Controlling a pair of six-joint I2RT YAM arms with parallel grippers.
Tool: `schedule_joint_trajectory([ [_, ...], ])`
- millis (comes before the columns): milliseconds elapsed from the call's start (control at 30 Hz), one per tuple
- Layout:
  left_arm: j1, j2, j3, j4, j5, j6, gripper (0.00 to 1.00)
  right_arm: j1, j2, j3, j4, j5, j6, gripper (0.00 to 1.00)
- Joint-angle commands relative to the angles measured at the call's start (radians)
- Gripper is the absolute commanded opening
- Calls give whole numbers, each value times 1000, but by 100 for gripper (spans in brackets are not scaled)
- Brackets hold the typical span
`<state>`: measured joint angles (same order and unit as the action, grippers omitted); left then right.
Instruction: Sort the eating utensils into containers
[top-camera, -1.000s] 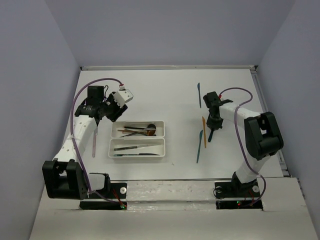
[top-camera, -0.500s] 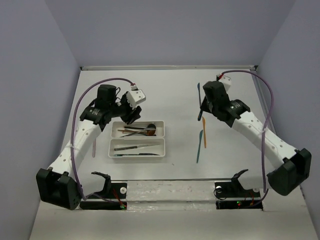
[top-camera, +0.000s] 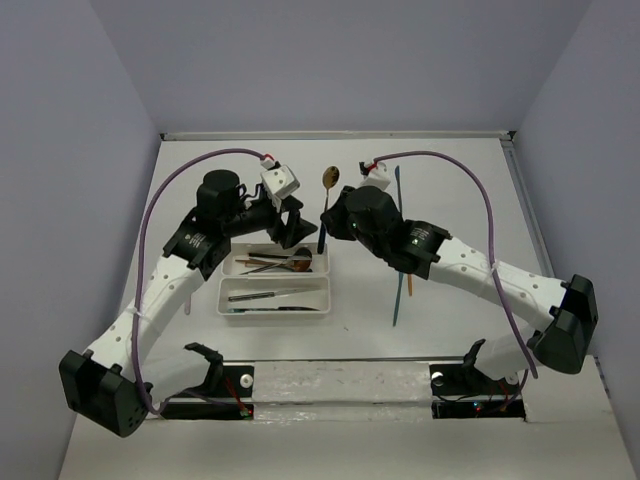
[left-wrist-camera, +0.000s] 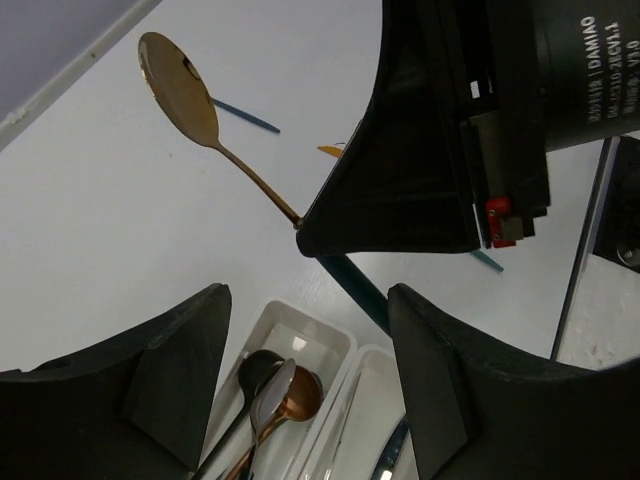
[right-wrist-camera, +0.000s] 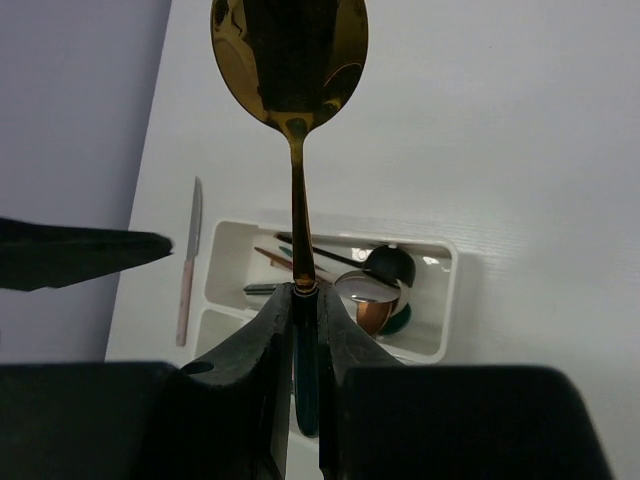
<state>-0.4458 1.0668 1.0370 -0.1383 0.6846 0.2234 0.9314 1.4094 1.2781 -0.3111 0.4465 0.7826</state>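
My right gripper (top-camera: 326, 216) is shut on the dark handle of a gold spoon (top-camera: 330, 178), held upright above the far tray's right end. In the right wrist view the gold spoon (right-wrist-camera: 290, 60) rises from the shut fingers (right-wrist-camera: 262, 345). My left gripper (top-camera: 290, 226) hangs open just left of it, over the far tray (top-camera: 226, 262), nothing between its fingers (left-wrist-camera: 150, 400). That tray (right-wrist-camera: 441, 300) holds black, silver and copper spoons (right-wrist-camera: 372, 300). The near tray (top-camera: 222, 298) holds knives. The left wrist view shows the gold spoon (left-wrist-camera: 178, 85) beyond my open jaws.
On the table right of the trays lie a teal utensil (top-camera: 398, 186), an orange one (top-camera: 408, 280) and another teal one (top-camera: 399, 300). A pink-handled knife (right-wrist-camera: 188, 260) lies left of the trays, partly under the left arm. The two grippers are close together.
The right arm has swung left across the table, carrying the gold spoon from the right side to above the trays. The left gripper has moved right and opened wider.
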Motion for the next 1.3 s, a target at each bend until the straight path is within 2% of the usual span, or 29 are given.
schedule_joint_trajectory([
  [0, -7, 38, -38, 72, 62, -70, 76, 21, -13, 55, 151, 12, 24, 0],
  [300, -7, 71, -52, 104, 64, -87, 73, 21, 0, 30, 207, -58, 55, 0],
  [433, -7, 71, -54, 123, 50, -88, 65, 21, 46, 36, 230, -115, 70, 0],
  [533, -7, 79, -55, 114, 6, -73, 51, 21, 59, 41, 244, -149, 81, 0],
  [567, -7, 84, -46, 88, -3, -59, 41, 21, 56, 40, 253, -153, 81, 0],
  [667, -5, 104, -29, 16, -34, -10, 21, 21, 43, 33, 260, -149, 80, 0],
  [700, -5, 111, -20, -1, -40, 0, 7, 21, 34, 30, 262, -138, 73, 0],
  [733, -4, 114, -15, -15, -57, 22, 1, 21, 31, 21, 260, -134, 73, 0],
  [867, 4, 107, -6, -87, -123, 100, 0, 21, 25, 3, 244, -129, 41, 0],
  [900, 9, 105, -3, -105, -135, 126, 0, 21, 23, 1, 230, -127, 37, 3],
  [933, 15, 105, 0, -124, -167, 151, 0, 21, 20, 1, 195, -127, 29, 12],
  [967, 24, 108, 1, -144, -184, 178, 0, 21, 19, 0, 172, -129, 21, 24],
  [1000, 51, 110, 3, -183, -203, 241, 0, 21, 13, -5, 147, -129, 1, 43],
  [1067, 103, 116, -3, -219, -238, 309, 0, 21, -9, -13, 60, -123, -16, 62],
  [1100, 172, 127, -12, -230, -238, 376, 0, 21, -18, -20, 29, -117, -31, 64],
  [1167, 232, 142, -20, -271, -241, 456, 0, 21, -50, -31, -66, -112, -58, 68],
  [1200, 264, 157, -25, -283, -246, 550, 0, 21, -64, -39, -92, -114, -66, 68],
  [1267, 271, 160, -70, -306, -287, 647, 0, 21, -116, -63, -163, -92, -74, 69],
])
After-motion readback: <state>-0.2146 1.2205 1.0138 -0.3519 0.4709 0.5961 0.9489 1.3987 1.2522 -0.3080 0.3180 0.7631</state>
